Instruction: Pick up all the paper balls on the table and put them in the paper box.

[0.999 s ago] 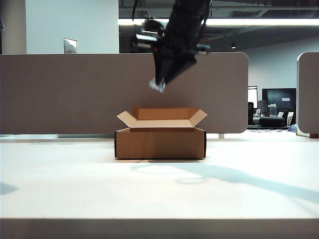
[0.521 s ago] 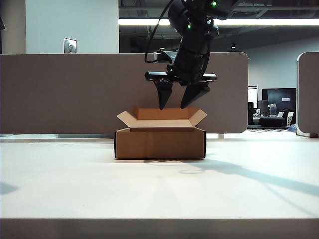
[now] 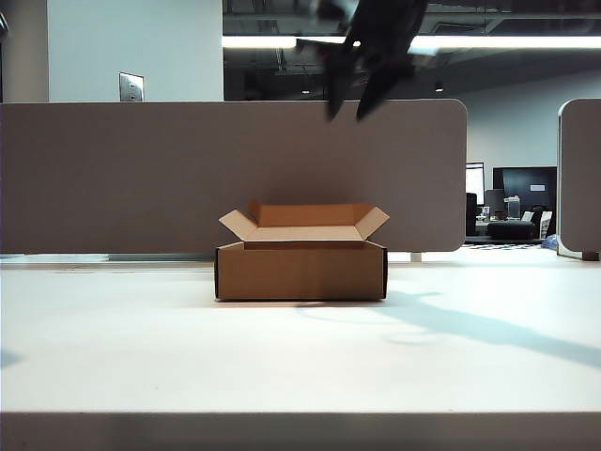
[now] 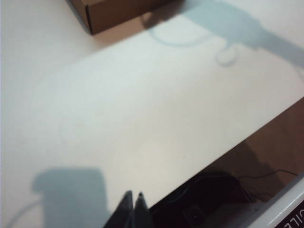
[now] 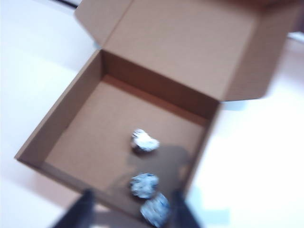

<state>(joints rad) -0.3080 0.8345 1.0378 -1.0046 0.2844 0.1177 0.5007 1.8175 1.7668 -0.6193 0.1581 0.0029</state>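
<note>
Three paper balls lie inside the paper box. The right gripper hangs high above it, fingers apart and empty. The left gripper is clenched over the table.

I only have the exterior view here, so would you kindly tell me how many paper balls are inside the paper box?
Observer: Three paper balls lie on the floor of the paper box, as the right wrist view shows.
Operator: Thank you. Is the right tool over the box, or behind it?
Observer: Over it. The right tool, open and empty, looks down into the box from high above.
Operator: And where is the left tool, which I cannot see?
Observer: The left tool is shut on nothing, over the bare table near its front edge, away from the box.
</note>
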